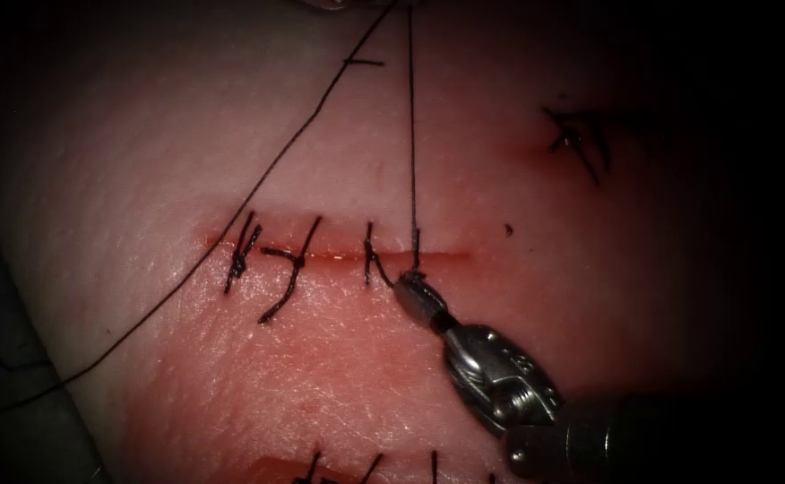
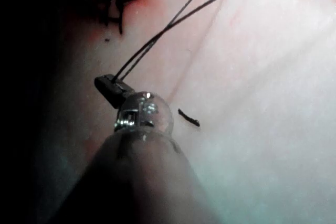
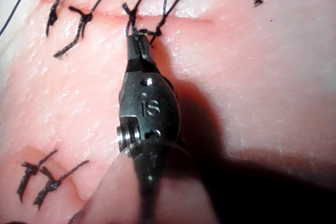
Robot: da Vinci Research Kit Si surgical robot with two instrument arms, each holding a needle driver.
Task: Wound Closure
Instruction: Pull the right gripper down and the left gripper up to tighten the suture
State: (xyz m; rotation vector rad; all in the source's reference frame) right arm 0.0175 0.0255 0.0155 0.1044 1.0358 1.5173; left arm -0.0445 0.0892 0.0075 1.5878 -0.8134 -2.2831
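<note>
My right tool (image 1: 408, 289), steel and ribbed, pinches the thin black thread (image 1: 411, 134) at the rightmost stitch on the cut (image 1: 339, 257) in the glistening pink tissue (image 1: 321, 376). My left tool (image 2: 107, 85) clamps two taut strands (needle unseen).

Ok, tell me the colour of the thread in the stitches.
Black thread, clearest in the right wrist view.
</note>
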